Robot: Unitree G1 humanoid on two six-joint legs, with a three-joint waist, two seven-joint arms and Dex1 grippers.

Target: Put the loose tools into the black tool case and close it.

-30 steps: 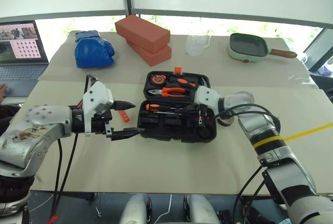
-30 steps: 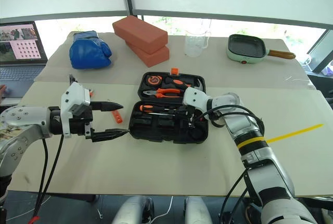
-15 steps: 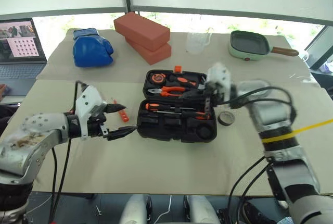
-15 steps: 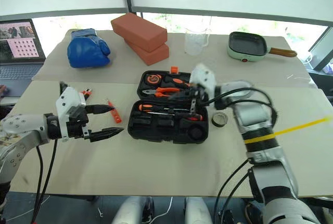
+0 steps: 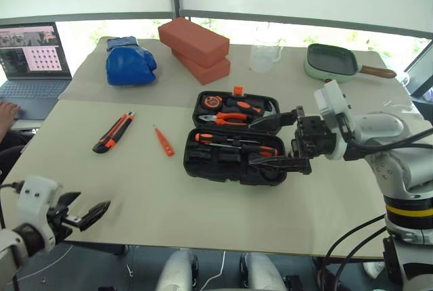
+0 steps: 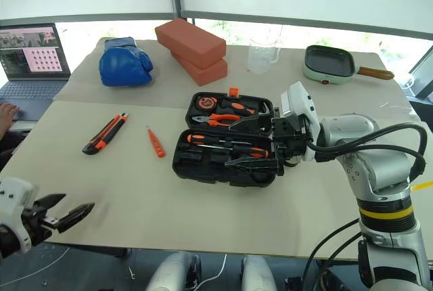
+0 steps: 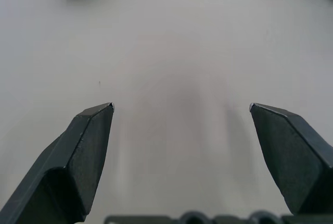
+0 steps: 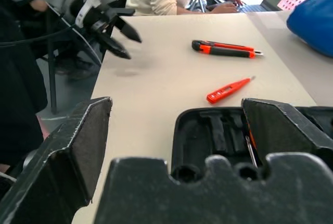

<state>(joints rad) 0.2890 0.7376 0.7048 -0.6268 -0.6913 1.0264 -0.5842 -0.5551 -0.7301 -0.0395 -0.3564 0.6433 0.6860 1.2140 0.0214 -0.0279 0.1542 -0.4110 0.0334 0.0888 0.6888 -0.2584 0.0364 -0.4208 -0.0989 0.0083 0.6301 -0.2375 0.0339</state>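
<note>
Left gripper: the left gripper (image 6: pixel 67 217) hangs at the near edge of the table (image 5: pixel 203 203), black fingers spread wide and empty, nothing between them in the wrist view but bare tabletop; judged to be parked low and clear of the work.

Right gripper: the right gripper (image 5: pixel 274 141) hovers over the right end of the case, pointing across it toward the robot's left, jaws standing well apart with nothing held; the lower finger lies along the case's near right corner, the upper over the hinge line, a pose that suits a hand with nothing in it to set down.

Tool case: the black tool case (image 5: pixel 223 166) lies open in mid-table, lid flat behind the base, orange latch at the far edge. Two long-shafted screwdrivers (image 5: pixel 233 142) sit side by side in the base's upper recesses; pliers (image 5: pixel 233 117) and a tape measure (image 5: pixel 207 102) fill the lid. Several recesses nearer the robot look vacant, so packing seems unfinished.

Loose tools: the utility knife (image 5: pixel 112 132) and the small orange tester pen (image 5: pixel 162 142) lie on the table left of the case, apart from it and from each other, within the left arm's side.

Far table: blue boxing glove (image 5: pixel 129 61), two stacked red bricks (image 5: pixel 194 47), a clear measuring jug (image 5: pixel 265 55) and a green square pan (image 5: pixel 333 61) stand beyond, apart from the job.

Far left: a laptop (image 5: pixel 35 61), a person's hand (image 5: pixel 7 109) at it.
</note>
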